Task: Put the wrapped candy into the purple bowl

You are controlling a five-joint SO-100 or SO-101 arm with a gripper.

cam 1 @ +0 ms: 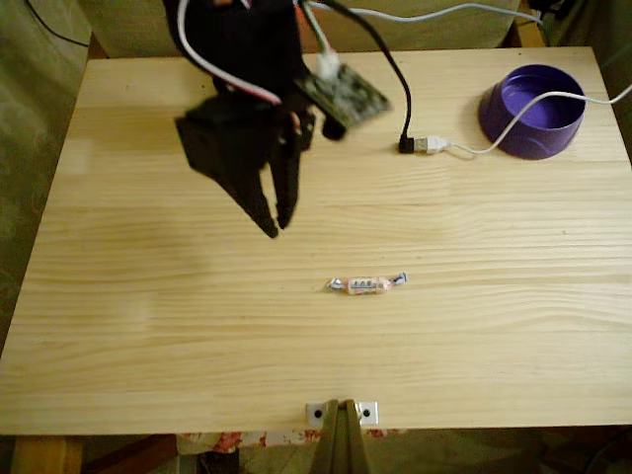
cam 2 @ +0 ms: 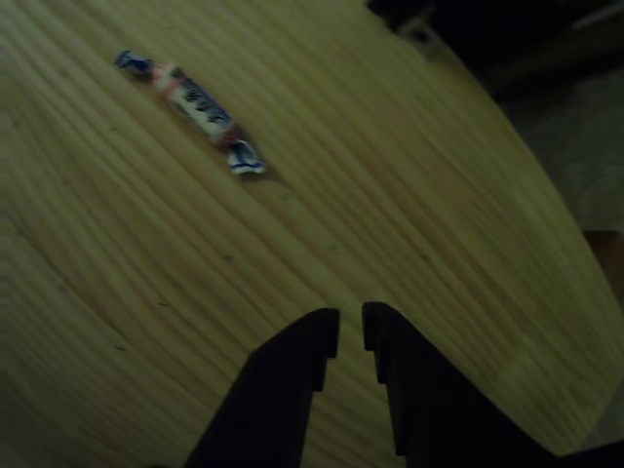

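**Gripper aloft, candy alone on the boards**

The gripper [cam 1: 276, 227] hangs above the wooden table [cam 1: 148, 326], its two black fingers drawn nearly together with only a thin slit between the tips and nothing held; in the other view the same gripper [cam 2: 351, 331] rises from the bottom edge with that narrow gap plain to see.

Nearest the front edge in the fixed view sits a small metal bracket [cam 1: 341, 412]. Beyond it, around the middle of the table, the wrapped candy [cam 1: 366, 283] lies flat, its twisted ends pointing left and right, well apart from the fingertips and lower right of them. In the other view the wrapped candy [cam 2: 192, 109] lies diagonally at the upper left, ahead of the gripper; the dark marks on its pale body are too blurred to read.

Farther back, a black cable meets a USB plug [cam 1: 427, 145], and a white cable [cam 1: 553, 99] runs across the purple bowl [cam 1: 533, 114], which stands at the far right corner and seems to be empty.
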